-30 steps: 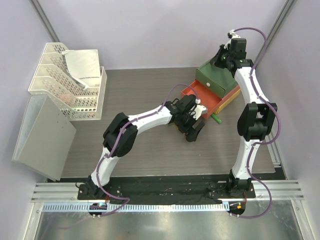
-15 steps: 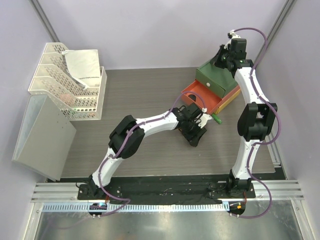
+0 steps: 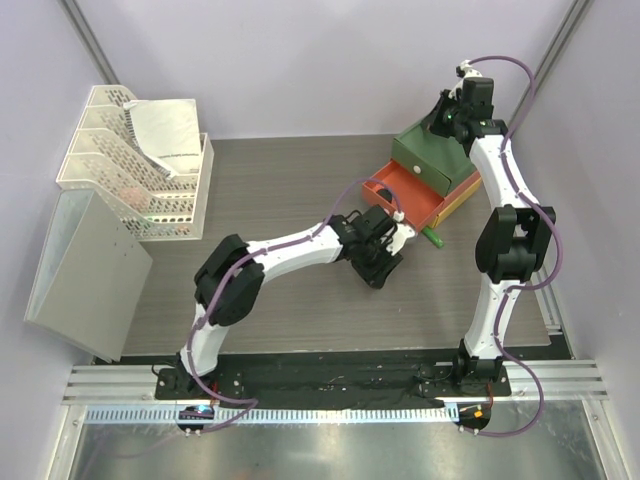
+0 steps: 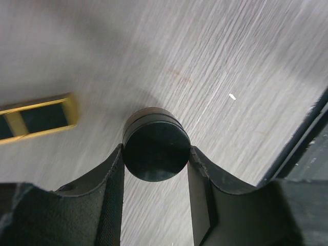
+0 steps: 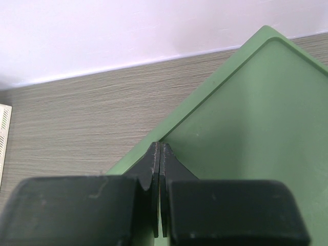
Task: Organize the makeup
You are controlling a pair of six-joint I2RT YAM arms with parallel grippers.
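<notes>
While the right gripper [image 5: 160, 154] rests clenched and empty on the green top of the drawer box [image 5: 246, 113], the left gripper [image 4: 156, 154] has narrowed from wide open. Its pads now touch both sides of the round black compact [image 4: 154, 143], lifted off the table [image 4: 230, 61]. A black-gold stick [image 4: 36, 119] lies at the compact's nine o'clock. With the grip made, the compact looks ready to carry toward the open orange drawer [image 3: 405, 195], at one o'clock from the hand.

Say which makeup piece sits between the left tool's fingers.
The black round compact: the left tool presses against its sides, while the black-gold stick lies apart on the table.
</notes>
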